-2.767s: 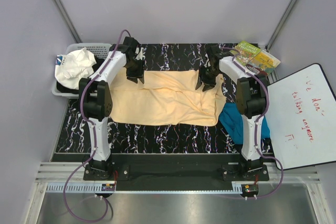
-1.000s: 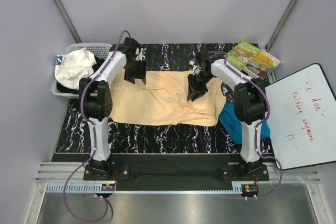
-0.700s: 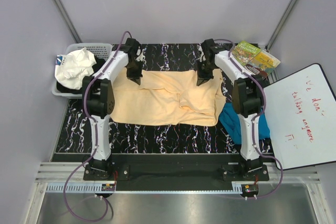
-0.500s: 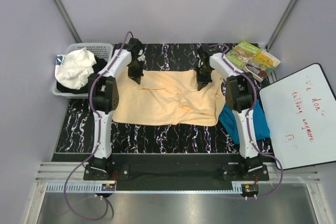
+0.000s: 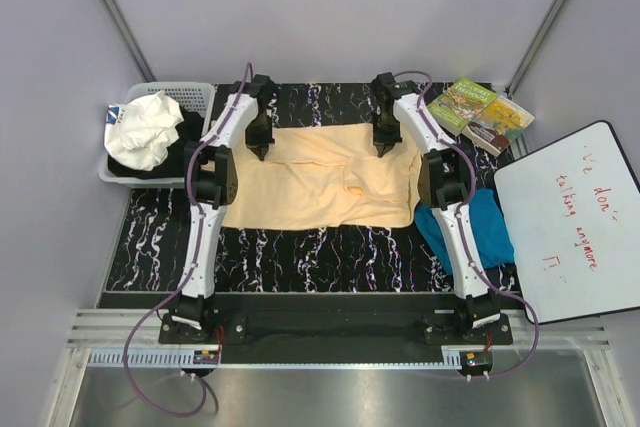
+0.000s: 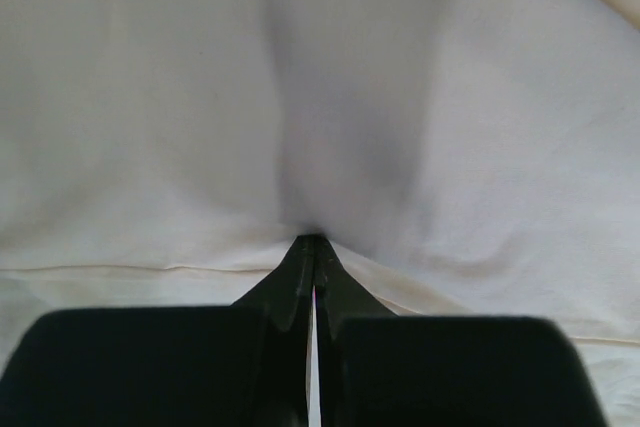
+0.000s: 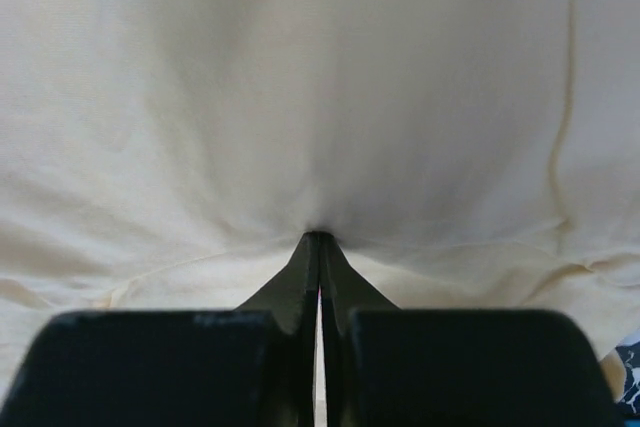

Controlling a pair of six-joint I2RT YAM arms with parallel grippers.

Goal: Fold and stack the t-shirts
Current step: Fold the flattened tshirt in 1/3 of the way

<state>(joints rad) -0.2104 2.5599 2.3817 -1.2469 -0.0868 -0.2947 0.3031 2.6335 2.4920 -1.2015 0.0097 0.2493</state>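
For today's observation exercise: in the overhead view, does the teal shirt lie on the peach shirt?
No, the teal shirt lies beside the peach shirt, at its right.

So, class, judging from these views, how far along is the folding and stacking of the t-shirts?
Done: the peach-yellow t-shirt's far side is folded over; nothing is stacked yet. In hand: the peach-yellow t-shirt lies partly folded, with the left gripper and right gripper each shut on the cloth well in from its far edge, the cloth puckering at their tips. Left: finishing folding it, then folding the teal-blue t-shirt, crumpled to its right, and stacking both.
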